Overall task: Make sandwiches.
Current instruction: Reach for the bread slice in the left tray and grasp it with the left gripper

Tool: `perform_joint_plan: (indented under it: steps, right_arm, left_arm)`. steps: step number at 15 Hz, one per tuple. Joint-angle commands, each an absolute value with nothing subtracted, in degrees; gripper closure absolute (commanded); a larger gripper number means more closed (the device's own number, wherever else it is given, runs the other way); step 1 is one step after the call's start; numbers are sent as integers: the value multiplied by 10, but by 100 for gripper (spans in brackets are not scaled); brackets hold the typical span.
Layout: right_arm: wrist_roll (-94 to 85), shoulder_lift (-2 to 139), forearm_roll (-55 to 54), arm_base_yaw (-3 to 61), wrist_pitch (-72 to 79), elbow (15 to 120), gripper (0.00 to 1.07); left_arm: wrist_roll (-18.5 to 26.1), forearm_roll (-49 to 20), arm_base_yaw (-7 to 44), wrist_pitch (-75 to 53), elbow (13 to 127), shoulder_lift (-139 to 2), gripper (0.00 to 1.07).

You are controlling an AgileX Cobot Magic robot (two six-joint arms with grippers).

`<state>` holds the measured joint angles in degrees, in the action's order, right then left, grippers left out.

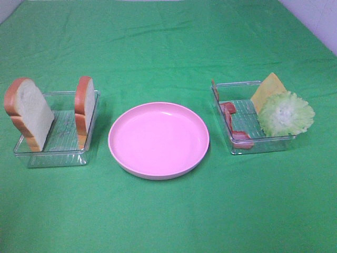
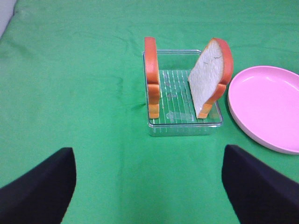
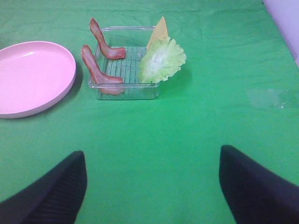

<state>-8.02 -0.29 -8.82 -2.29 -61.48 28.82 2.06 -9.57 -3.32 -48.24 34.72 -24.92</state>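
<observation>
While the sandwich parts sat unassembled on the green cloth point(image 1: 168, 42), two white bread slices point(image 1: 29, 113) with orange-brown crust stood on edge at opposite sides of the left clear tray point(image 1: 52, 155). One pink plate point(image 1: 158, 138) lay in the middle, and the right clear tray point(image 1: 263, 145) held two reddish bacon strips point(image 1: 234, 126), one yellow-orange cheese slice point(image 1: 268, 89) and one frilly pale green lettuce leaf point(image 1: 286, 113). The left gripper point(image 2: 148, 154) hung over the cloth, well apart from the bread tray, its black fingers point(image 2: 42, 186) spread wide and grasping nothing; the right gripper point(image 3: 152, 151) faced the other tray likewise, parted and empty.
</observation>
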Motion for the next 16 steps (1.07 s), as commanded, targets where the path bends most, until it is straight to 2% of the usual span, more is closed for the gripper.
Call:
perform_joint_plan:
  steps: [1, 7, 8, 10, 12, 16]
  right_arm:
    - [-84, -12, -89, -26, -610, 288, 32]
    - [-84, -12, -89, -26, -610, 288, 32]
    - [-84, -12, -89, -26, -610, 288, 32]
    - [-84, -12, -89, -26, -610, 288, 32]
    - [-84, -12, -89, -26, -610, 288, 32]
    - [-84, -12, -89, -26, -610, 288, 32]
  left_arm:
    - [21, -103, -33, -477, 406, -358, 26]
    - [21, -151, -33, -563, 608, -611, 26]
    - [21, -170, -24, -583, 665, -693, 26]
    - [10, -164, 12, -610, 708, -759, 26]
    - [-15, -152, 49, -626, 733, -806, 26]
    - [-131, -66, 159, -624, 773, -913, 26]
